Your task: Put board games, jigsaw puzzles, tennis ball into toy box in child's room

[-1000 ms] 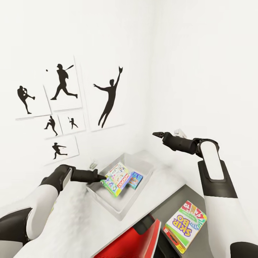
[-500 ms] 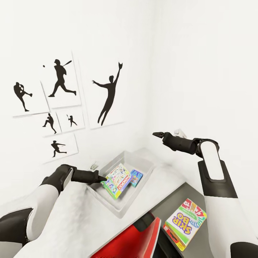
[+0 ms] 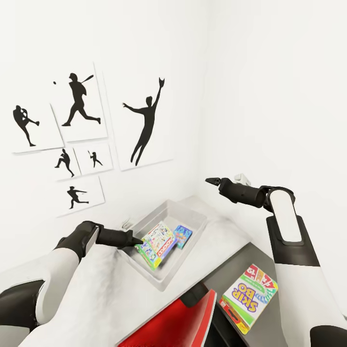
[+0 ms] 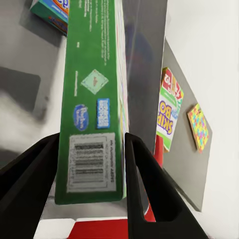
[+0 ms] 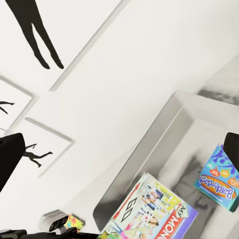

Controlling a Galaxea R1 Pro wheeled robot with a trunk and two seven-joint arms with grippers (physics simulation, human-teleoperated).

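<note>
The grey toy box [image 3: 193, 218] stands on a pale surface in the room's corner. My left gripper [image 3: 137, 239] is shut on the green edge of a Monopoly game [image 3: 158, 242], which leans tilted inside the box at its near-left rim. In the left wrist view both fingers [image 4: 144, 189] press the game's green side [image 4: 92, 99]. A blue Balderdash game [image 3: 182, 236] lies in the box beside it. My right gripper [image 3: 210, 181] hangs open and empty above the box's far end. A Skip-Bo game [image 3: 248, 296] lies on a dark grey surface [image 3: 226, 270], with a colourful puzzle [image 4: 199, 127] beyond it.
A red chair [image 3: 178, 323] sits at the bottom, close to the dark surface. Two white walls meet right behind the toy box, the left one hung with baseball silhouette posters [image 3: 144, 123]. The small pale object [image 3: 126, 222] by the box's left corner is my left wrist camera.
The whole picture has shifted a little, so the camera moved. Both arms keep their poses, and the left gripper still holds the Monopoly game in the box.
</note>
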